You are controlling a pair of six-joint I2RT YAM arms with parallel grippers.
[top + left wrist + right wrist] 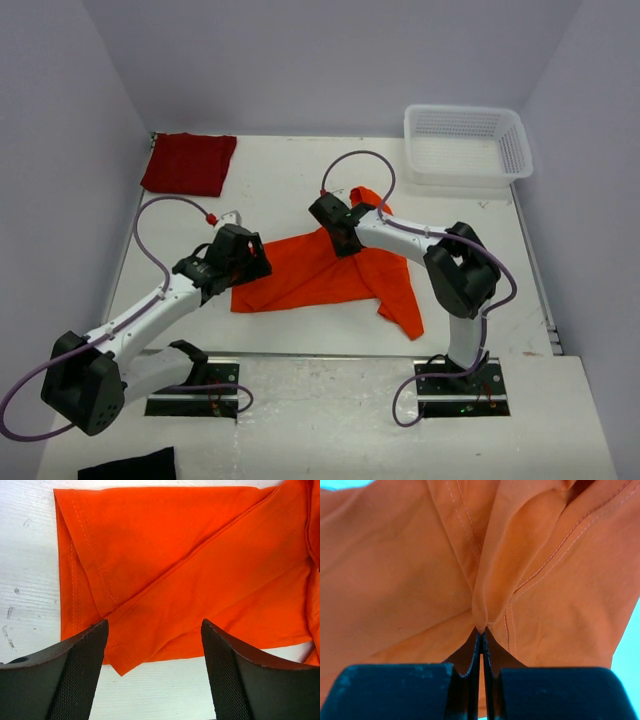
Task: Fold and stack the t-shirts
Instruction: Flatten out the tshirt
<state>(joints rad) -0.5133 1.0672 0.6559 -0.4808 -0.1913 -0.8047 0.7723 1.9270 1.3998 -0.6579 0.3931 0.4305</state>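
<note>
A white mesh plastic basket (462, 170) stands upright at the far right corner of the white worktop (280, 185), close to the right wall. A small black cloth (128, 467) lies flat at the near left edge, well apart from the basket.

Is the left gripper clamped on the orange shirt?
No: in the left wrist view the left gripper stands open, fingers apart over the orange t-shirt, with no cloth pinched between them.

Spread left pincer (155, 672) hovers over orange t-shirt (200, 570).
</note>
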